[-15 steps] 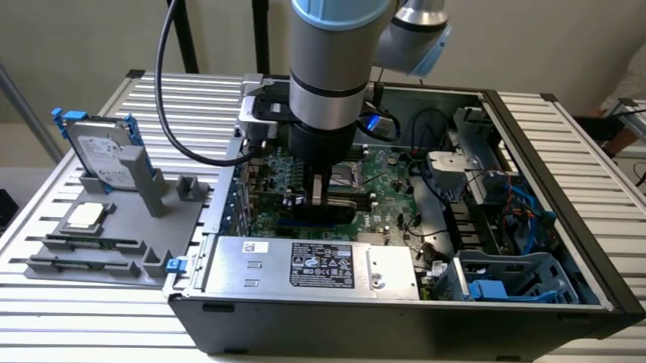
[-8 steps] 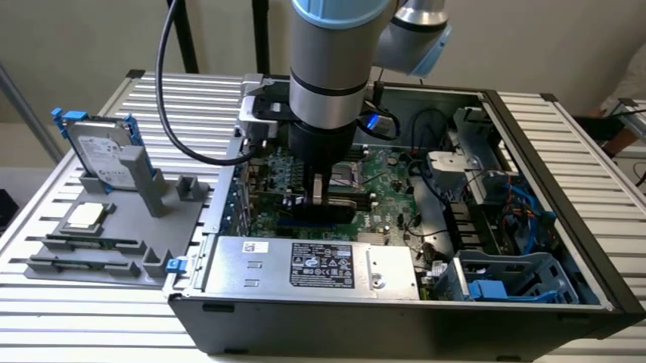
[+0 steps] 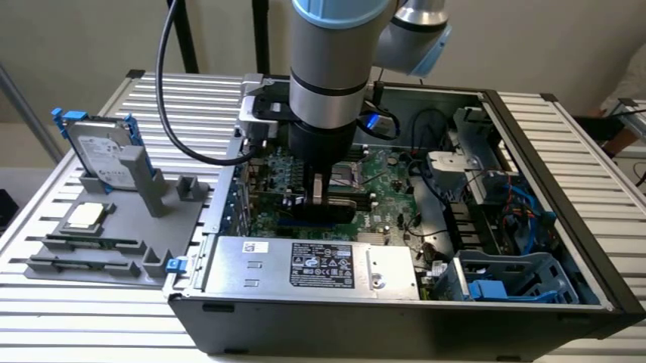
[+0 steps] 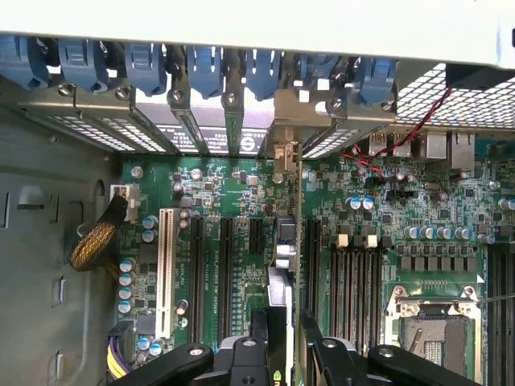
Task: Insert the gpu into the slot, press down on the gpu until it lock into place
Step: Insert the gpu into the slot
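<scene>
Case walls (image 3: 404, 329) hem the motherboard (image 4: 217, 193); open jaws straddle the upright gpu (image 4: 280, 277), memory slots (image 4: 354, 277) close beside.

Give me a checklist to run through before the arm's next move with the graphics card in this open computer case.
1. gpu sits directly under the gripper: ok.
2. Firm hold on the gpu: cannot tell.
3. gpu runs along the blue slot, just above it in the exterior view: ok.
4. Silvery end bracket reaches the row of rear openings in the case: ok.
5. gpu fully seated and locked: cannot tell.
6. Braided cable lies well to the side of the gpu: ok.
</scene>
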`<control>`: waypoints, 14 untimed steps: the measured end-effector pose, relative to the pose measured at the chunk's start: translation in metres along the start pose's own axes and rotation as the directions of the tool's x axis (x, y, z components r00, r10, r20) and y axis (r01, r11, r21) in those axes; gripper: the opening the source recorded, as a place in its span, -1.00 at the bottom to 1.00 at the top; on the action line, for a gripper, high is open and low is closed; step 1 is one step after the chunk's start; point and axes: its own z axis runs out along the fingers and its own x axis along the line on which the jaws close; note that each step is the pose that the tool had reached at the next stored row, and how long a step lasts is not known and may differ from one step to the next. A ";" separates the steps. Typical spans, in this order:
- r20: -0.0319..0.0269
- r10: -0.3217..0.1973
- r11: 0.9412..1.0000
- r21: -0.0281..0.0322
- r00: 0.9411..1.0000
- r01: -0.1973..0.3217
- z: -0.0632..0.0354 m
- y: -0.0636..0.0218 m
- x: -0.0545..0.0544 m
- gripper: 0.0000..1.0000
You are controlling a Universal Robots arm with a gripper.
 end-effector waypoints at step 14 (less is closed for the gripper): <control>0.000 0.000 1.000 -0.001 1.000 0.000 0.0020 -0.0002 0.000 -0.48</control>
